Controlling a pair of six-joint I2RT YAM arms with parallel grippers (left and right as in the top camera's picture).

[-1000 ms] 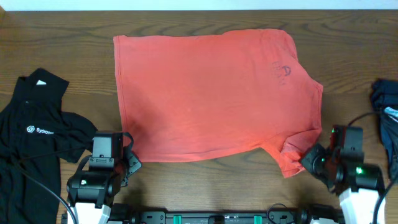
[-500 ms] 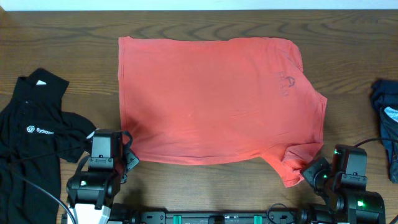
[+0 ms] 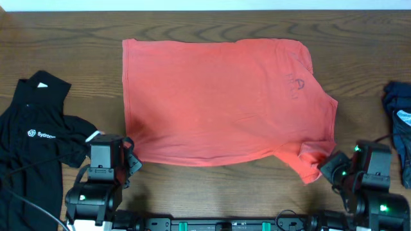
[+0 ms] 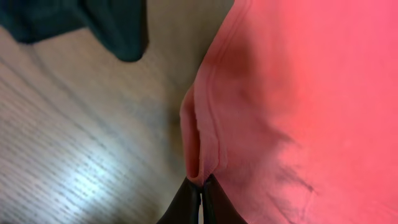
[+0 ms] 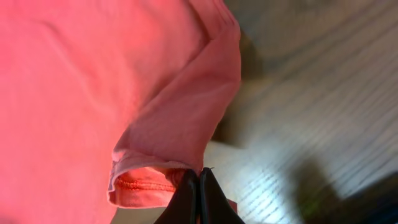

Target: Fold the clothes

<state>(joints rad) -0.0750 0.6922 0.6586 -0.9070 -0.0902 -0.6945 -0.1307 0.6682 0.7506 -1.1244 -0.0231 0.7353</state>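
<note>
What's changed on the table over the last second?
Both arms rose, the left gripper and right gripper staying shut on the coral-red T-shirt, tugging it slightly rightward and flatter. The black collared shirt stayed put.

The coral-red T-shirt [image 3: 225, 102] is soft, matt knit cloth, faintly creased, with a line of stitching along its sleeve hem [image 5: 146, 185]. The black collared shirt [image 3: 32, 147] is matt cloth too, with a white printed logo [image 3: 40, 134]. The table [image 3: 64, 38] is dark, grained wood with a low sheen that catches glare. The left gripper [image 4: 200, 186] has smooth dark fingers [image 4: 185, 210].
</note>
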